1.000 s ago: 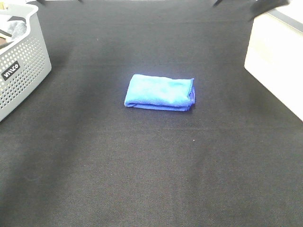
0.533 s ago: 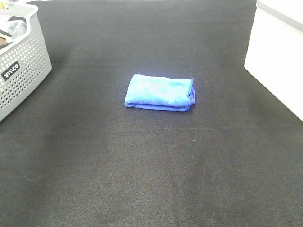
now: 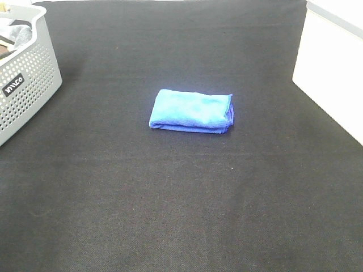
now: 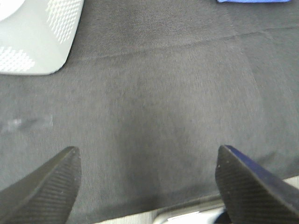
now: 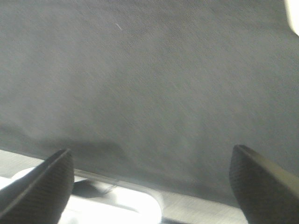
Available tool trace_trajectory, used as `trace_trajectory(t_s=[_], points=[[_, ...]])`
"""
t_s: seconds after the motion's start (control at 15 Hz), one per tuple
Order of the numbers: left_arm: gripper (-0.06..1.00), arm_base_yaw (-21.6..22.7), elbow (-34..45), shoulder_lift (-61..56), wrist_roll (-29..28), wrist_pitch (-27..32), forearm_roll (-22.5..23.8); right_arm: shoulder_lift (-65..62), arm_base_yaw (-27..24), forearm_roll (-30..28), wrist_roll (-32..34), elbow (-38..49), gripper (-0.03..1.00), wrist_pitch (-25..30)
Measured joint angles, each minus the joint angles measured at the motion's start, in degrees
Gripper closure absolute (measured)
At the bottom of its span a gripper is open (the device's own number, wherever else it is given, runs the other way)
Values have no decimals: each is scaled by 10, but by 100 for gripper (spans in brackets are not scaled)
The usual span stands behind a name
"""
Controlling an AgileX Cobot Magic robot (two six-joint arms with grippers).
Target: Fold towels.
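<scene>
A blue towel [image 3: 191, 111] lies folded into a small rectangle in the middle of the black table cloth [image 3: 170, 198]. A sliver of it shows in the left wrist view [image 4: 252, 1]. Neither arm shows in the exterior high view. My left gripper [image 4: 147, 186] is open and empty above the cloth near the table's near edge. My right gripper [image 5: 152, 186] is open and empty above bare cloth, also near the table's edge.
A grey perforated basket [image 3: 22, 73] with cloth inside stands at the left edge; its corner shows in the left wrist view [image 4: 32, 37]. A white surface [image 3: 334, 68] borders the table on the right.
The dark arm parts at the top edge of the exterior high view a second ago have withdrawn out of the frame. The towel has not moved.
</scene>
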Motion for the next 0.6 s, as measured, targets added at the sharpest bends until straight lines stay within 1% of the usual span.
trace_trajectory(t_s=[0.07, 0.13, 0.2, 0.33, 0.4, 0.6], points=[[19, 0, 30, -54, 1, -2, 0, -52, 0, -15, 0, 33, 12, -5], [19, 0, 66, -111, 6, -18, 0, -105, 0, -28, 0, 62, 12, -18], [19, 0, 99, -156, 21, -43, 0, -147, 0, -33, 0, 83, 12, -30], [19, 0, 147, -227, 68, -83, -6, -221, 0, -41, 0, 116, 12, -53], [19, 0, 165, -246, 89, -97, -18, -248, 0, -41, -1, 129, 12, -60], [19, 0, 187, -257, 153, -101, -60, -278, 0, -41, -4, 144, 12, -83]])
